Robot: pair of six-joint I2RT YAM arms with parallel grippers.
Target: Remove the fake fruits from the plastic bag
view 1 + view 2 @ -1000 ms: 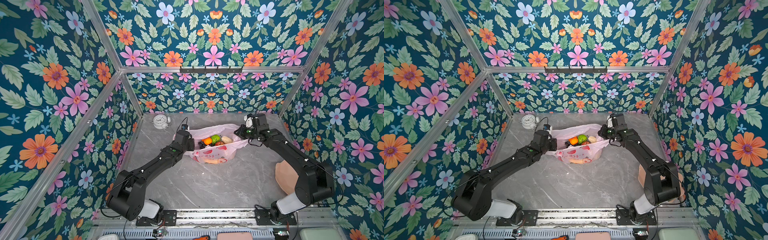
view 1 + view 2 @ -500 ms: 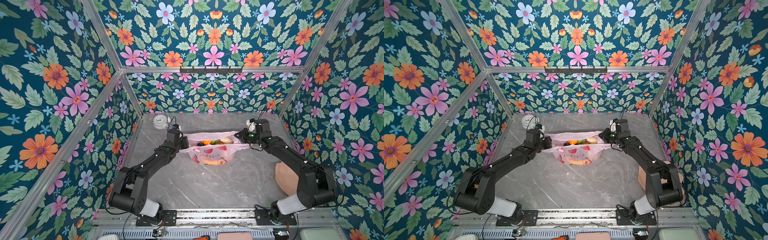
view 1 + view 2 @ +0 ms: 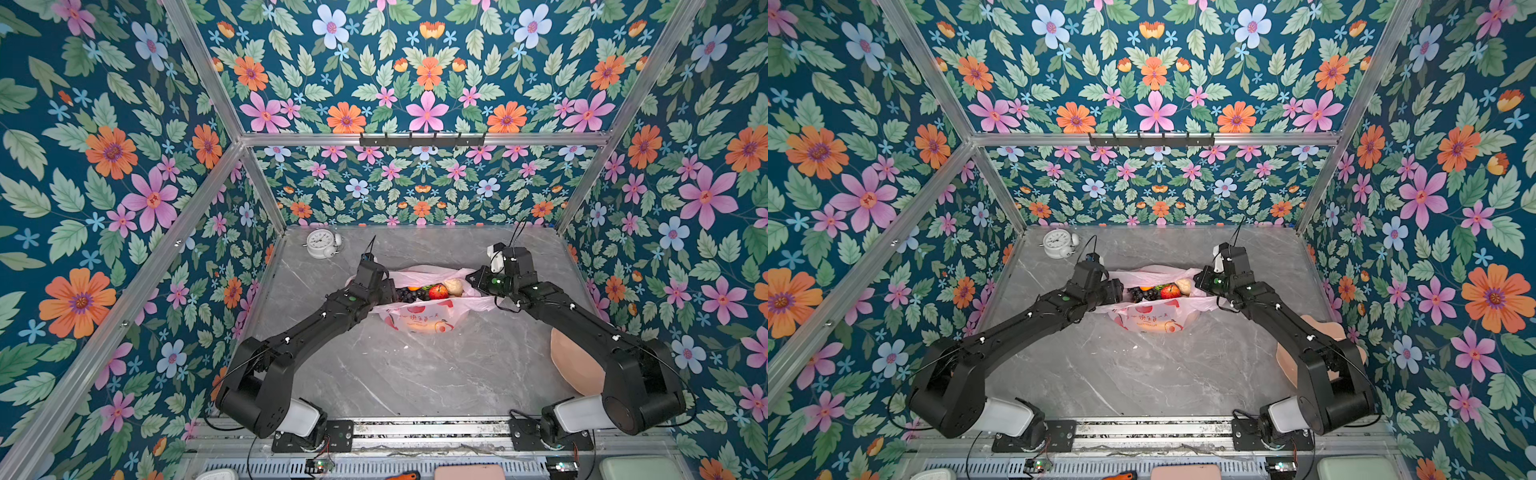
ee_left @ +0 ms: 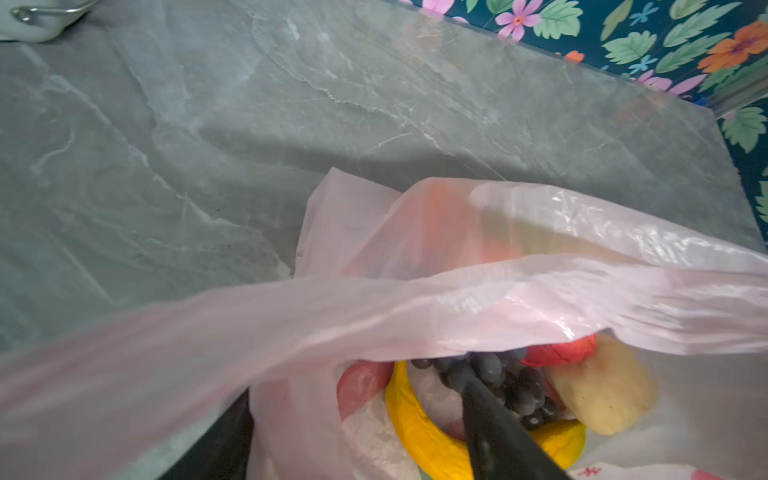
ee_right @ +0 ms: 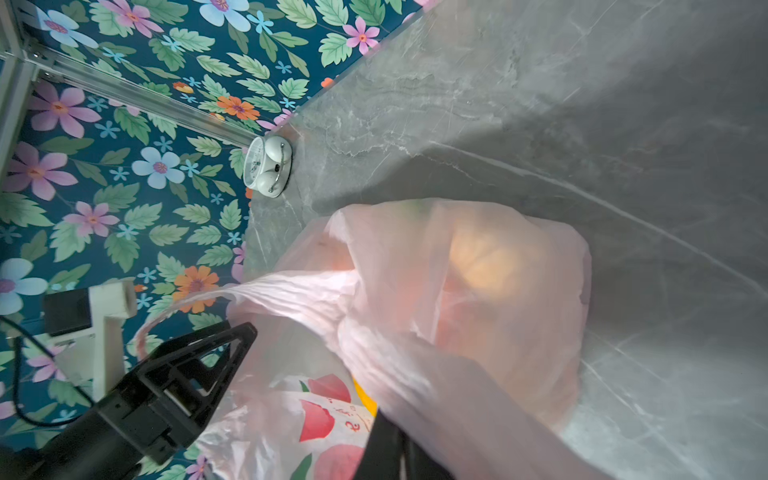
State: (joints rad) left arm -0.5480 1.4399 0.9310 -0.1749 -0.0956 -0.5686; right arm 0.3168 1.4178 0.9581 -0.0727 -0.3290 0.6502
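The pink plastic bag (image 3: 419, 322) (image 3: 1150, 320) sits at mid-table with its mouth open upward. Inside show the fake fruits: a red apple (image 3: 438, 292), a cream lump (image 3: 454, 286) and dark grapes (image 3: 409, 294). The left wrist view adds a yellow banana (image 4: 419, 432) beside the grapes (image 4: 511, 386). My left gripper (image 3: 392, 291) (image 4: 353, 390) is open at the bag's left rim, one finger (image 4: 498, 436) inside over the grapes, the other outside under plastic. My right gripper (image 3: 471, 279) (image 5: 395, 436) is shut on the bag's right handle.
A white alarm clock (image 3: 322, 244) stands at the back left corner. A peach-pink bowl (image 3: 573, 361) lies at the right edge, partly behind my right arm. Floral walls close in the table on three sides.
My left gripper's jaws have opened at the bag's mouth. The stretched mouth has slackened. My right gripper still holds its handle.
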